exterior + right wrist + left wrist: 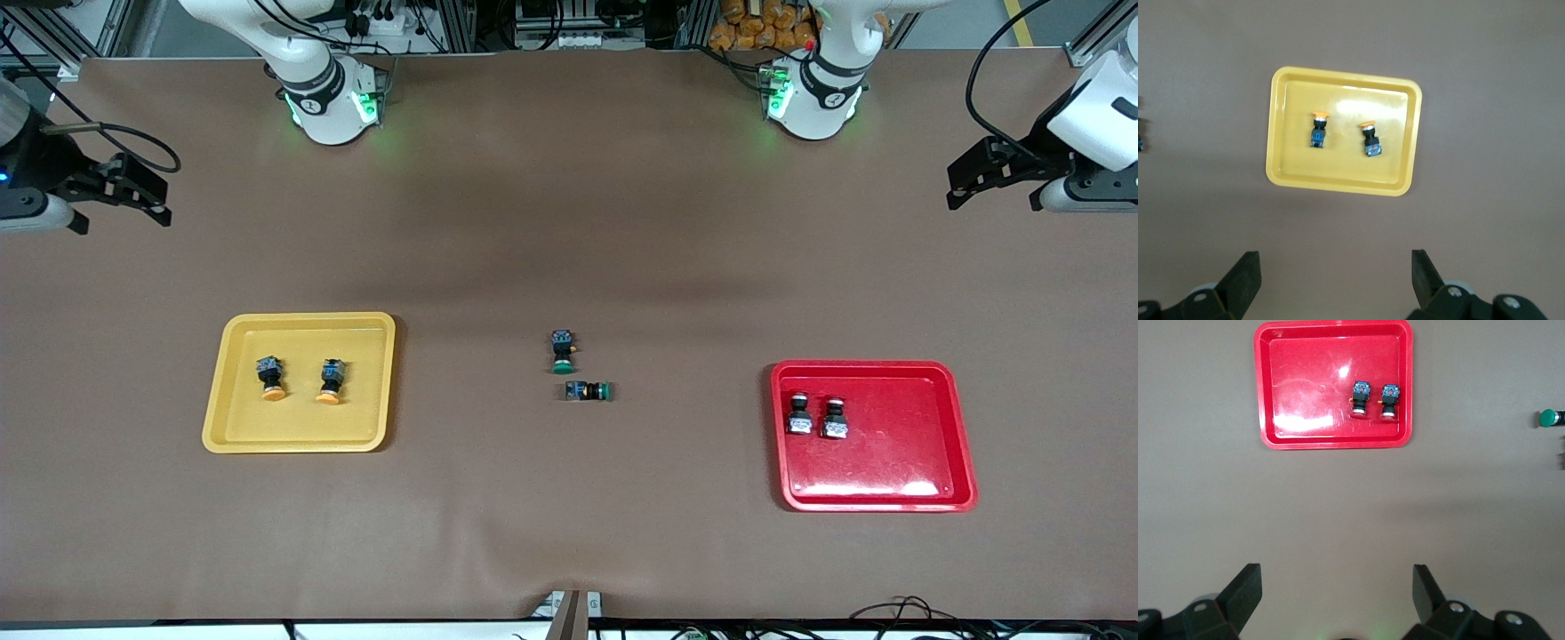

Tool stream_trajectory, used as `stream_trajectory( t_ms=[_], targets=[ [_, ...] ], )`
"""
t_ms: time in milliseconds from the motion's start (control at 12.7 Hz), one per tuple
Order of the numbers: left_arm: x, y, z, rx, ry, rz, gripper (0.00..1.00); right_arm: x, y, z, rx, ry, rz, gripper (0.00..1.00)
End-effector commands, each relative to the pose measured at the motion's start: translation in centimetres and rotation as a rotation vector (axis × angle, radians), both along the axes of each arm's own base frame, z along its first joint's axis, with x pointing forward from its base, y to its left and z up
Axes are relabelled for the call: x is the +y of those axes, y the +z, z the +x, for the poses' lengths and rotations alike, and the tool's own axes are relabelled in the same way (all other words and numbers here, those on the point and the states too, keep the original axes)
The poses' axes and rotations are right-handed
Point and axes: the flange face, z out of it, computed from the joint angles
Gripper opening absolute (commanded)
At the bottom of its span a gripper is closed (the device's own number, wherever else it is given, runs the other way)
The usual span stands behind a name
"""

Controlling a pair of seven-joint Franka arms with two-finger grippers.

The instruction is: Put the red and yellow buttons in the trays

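Two yellow buttons [271,378] [331,380] lie side by side in the yellow tray [302,427], toward the right arm's end of the table. In the right wrist view the same yellow buttons [1318,130] [1370,140] show inside the yellow tray [1345,170]. Two red buttons [798,414] [834,418] lie together in the red tray [889,462], toward the left arm's end. The left wrist view has those red buttons [1360,399] [1389,402] inside the red tray [1305,387]. My left gripper [994,197] [1336,577] hangs open and empty above bare table, away from the red tray. My right gripper [123,218] [1335,260] is likewise open and empty, away from the yellow tray.
Two green-capped switches [562,351] [587,391] lie on the brown table between the trays. One green switch [1548,419] shows at the edge of the left wrist view. Cables run along the table's front edge.
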Motion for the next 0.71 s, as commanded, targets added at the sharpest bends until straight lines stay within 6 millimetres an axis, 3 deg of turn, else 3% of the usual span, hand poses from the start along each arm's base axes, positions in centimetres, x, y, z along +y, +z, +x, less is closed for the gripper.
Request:
stream_trajectory(
  t_ms=[0, 79, 315, 631],
  targets=[
    [0.3, 0.5, 0.0, -0.010, -0.016, 0.001, 1.00, -2.0, 2.0, 1.0, 0.000, -0.020, -0.023, 1.00],
    [0.3, 0.5, 0.0, -0.010, -0.016, 0.001, 1.00, -2.3, 2.8, 1.1, -0.015, -0.024, -0.024, 1.00],
    [0.6, 0.5, 0.1, -0.008, -0.011, 0.001, 1.00, -3.3, 2.4, 1.1, -0.009, -0.044, -0.005, 1.00],
    [0.9, 0.4, 0.1, -0.006, -0.013, 0.001, 1.00, -2.0, 2.4, 1.1, -0.009, -0.014, -0.014, 1.00]
  ],
)
